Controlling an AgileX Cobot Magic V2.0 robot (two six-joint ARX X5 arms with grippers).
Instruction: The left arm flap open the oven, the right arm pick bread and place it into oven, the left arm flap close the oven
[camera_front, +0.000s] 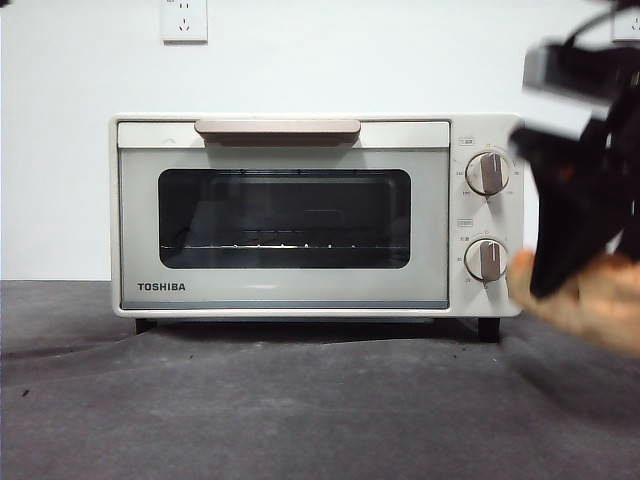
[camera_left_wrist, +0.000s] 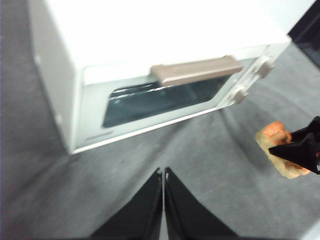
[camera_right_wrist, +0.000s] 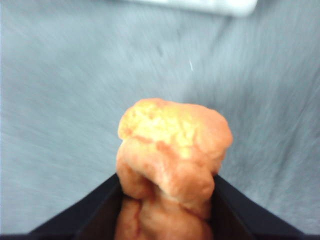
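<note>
The oven (camera_front: 300, 215) sits on the grey surface (camera_front: 260, 410) with its door shut, taupe handle (camera_front: 278, 129) across the top and two knobs (camera_front: 488, 173) down its right side. To the right of the oven, the right arm's fingers (camera_right_wrist: 167, 185) are clamped on either side of the bread (camera_right_wrist: 172, 160), which is blurred at the front view's edge beside the lower knob. The left arm's fingers (camera_left_wrist: 163, 200) are pressed together with nothing between them, in front of the oven door and apart from it.
</note>
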